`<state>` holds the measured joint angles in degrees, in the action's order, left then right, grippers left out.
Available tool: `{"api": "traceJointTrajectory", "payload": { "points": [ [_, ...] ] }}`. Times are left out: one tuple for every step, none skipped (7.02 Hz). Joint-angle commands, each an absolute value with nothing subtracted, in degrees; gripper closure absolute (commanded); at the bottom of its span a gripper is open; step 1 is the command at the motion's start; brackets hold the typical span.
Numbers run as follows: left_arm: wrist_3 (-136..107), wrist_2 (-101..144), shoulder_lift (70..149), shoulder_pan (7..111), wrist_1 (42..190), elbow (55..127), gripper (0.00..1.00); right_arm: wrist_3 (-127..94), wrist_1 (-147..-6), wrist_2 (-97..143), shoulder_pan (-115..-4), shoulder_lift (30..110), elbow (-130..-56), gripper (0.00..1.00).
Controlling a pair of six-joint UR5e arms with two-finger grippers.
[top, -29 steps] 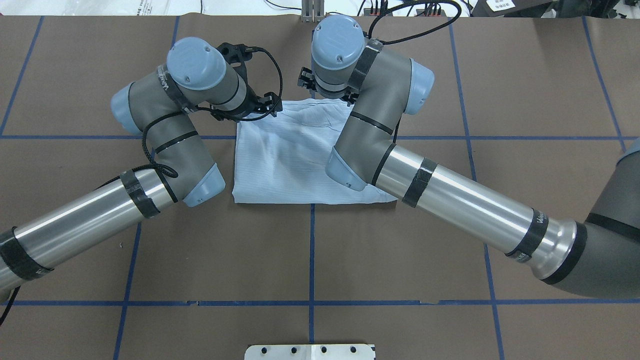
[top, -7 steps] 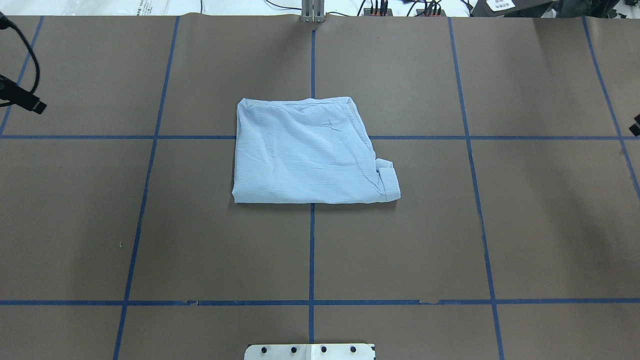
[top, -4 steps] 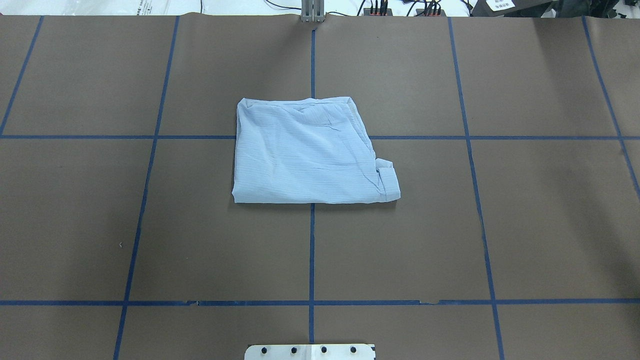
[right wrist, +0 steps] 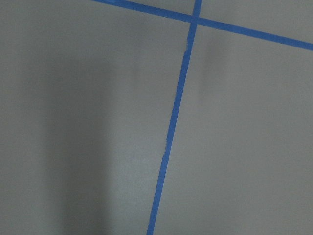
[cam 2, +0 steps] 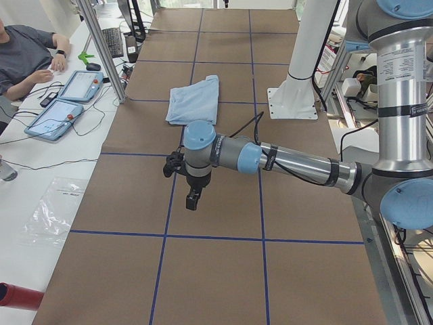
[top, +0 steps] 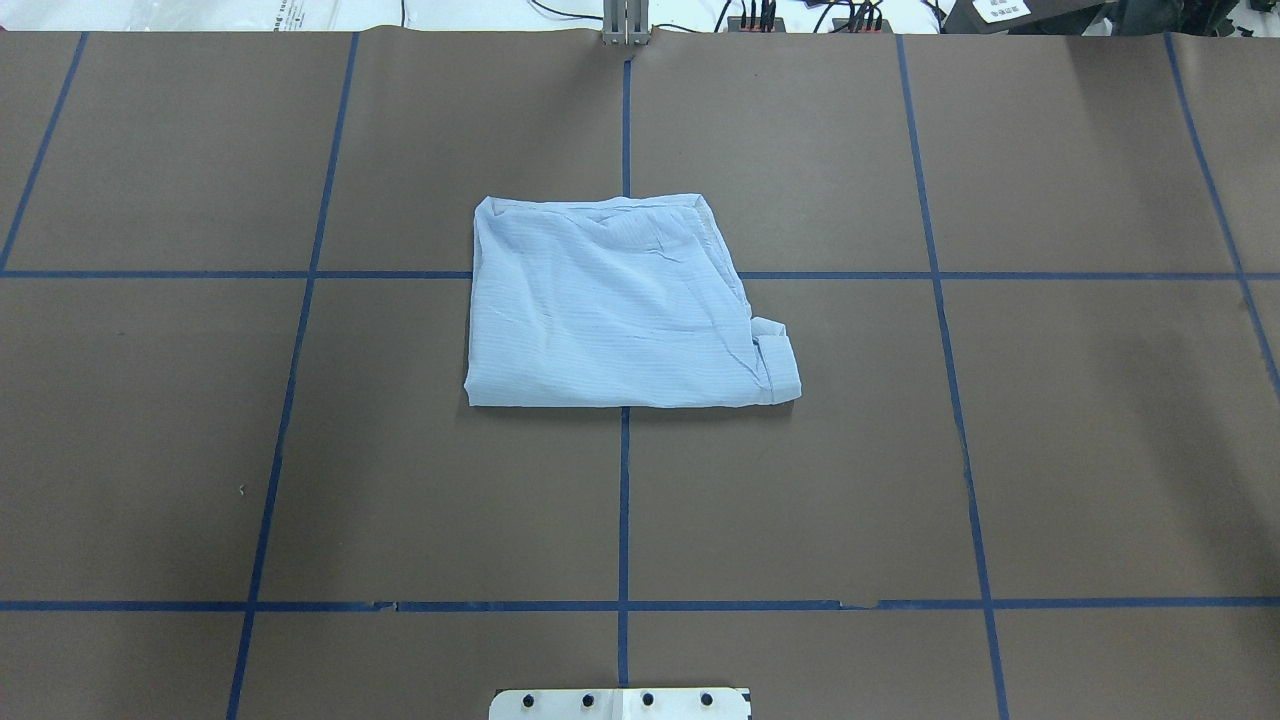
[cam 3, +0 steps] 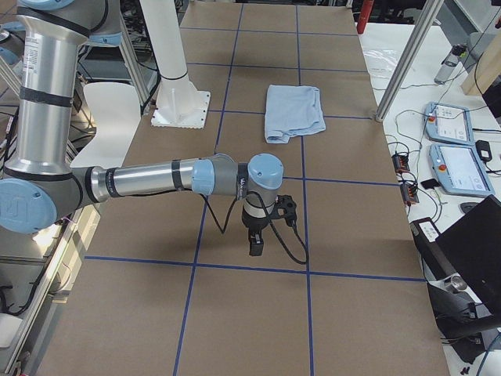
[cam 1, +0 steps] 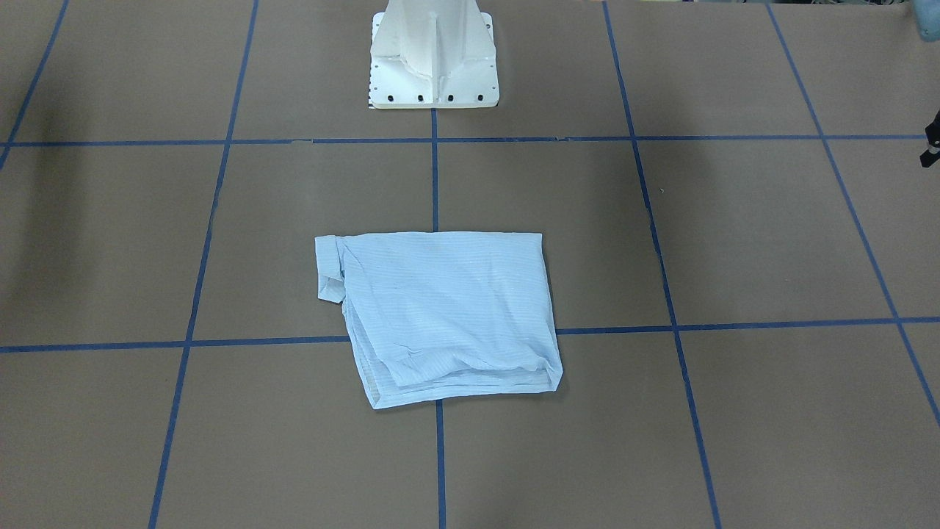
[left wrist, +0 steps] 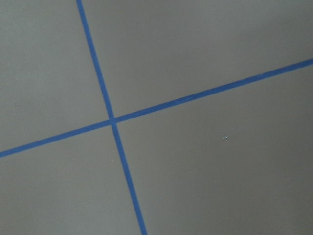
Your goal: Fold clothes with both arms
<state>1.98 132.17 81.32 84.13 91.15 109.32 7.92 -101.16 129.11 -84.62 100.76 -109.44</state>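
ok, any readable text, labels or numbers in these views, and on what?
Nothing legible in any view.
White label on the left arm: print too small.
Printed sheet, overhead view's top left: blurred.
White tag, overhead view's top right: blurred.
Pendant screens: too small.
Shirt: no text showing.

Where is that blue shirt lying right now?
In the overhead view the shirt lies folded in the middle of the table, covering the crossing of two blue tape lines, straight ahead of the white base.
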Motion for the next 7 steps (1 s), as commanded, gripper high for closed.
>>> {"api": "traceJointTrajectory", "payload": {
  "points": [
    [2.64,133.24,78.75,85.87,90.88,108.99,0.00,7.82,-101.16,129.11,-84.64,100.81,-109.42,0.00],
    [2.64,133.33,78.49,85.87,90.97,108.38,0.00,7.82,-101.16,129.11,-84.64,100.81,-109.42,0.00],
    [2.81,133.24,77.70,85.96,91.31,107.33,0.00,7.82,-101.16,129.11,-84.64,101.16,-109.68,0.00],
    [3.51,133.24,77.00,86.48,91.41,106.97,0.00,7.82,-101.16,129.11,-84.64,101.16,-109.69,0.00],
    [6.65,133.24,76.12,87.62,91.41,106.96,0.00,7.74,-101.16,129.11,-84.64,101.16,-109.69,0.00],
    [6.94,133.24,76.11,88.24,90.97,107.31,0.00,7.73,-101.16,129.11,-84.64,101.16,-109.69,0.00],
    [6.33,133.59,76.81,88.33,90.79,106.18,0.00,7.73,-101.16,129.20,-84.64,101.16,-109.69,0.00]
  ]
}}
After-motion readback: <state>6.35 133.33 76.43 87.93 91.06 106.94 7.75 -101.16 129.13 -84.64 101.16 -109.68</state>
